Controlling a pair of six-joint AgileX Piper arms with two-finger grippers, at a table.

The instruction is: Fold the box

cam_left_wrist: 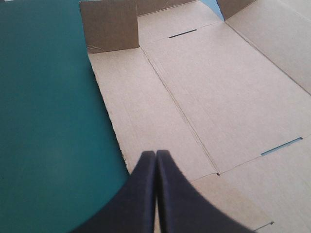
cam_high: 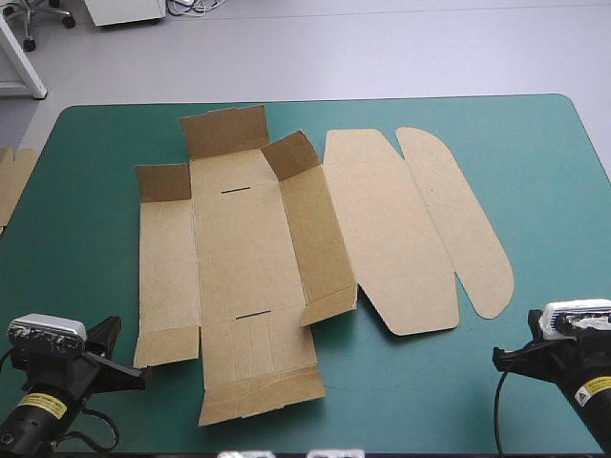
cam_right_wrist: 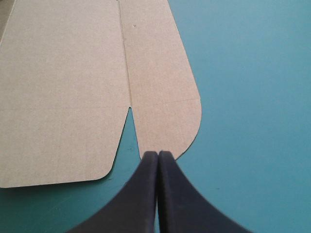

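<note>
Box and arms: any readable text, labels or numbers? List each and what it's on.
box: plain brown board, no print in any view.
left arm's yellow sticker: dark print, too small to read.
right arm's yellow sticker: dark print, too small to read.
teal-green cover: none.
</note>
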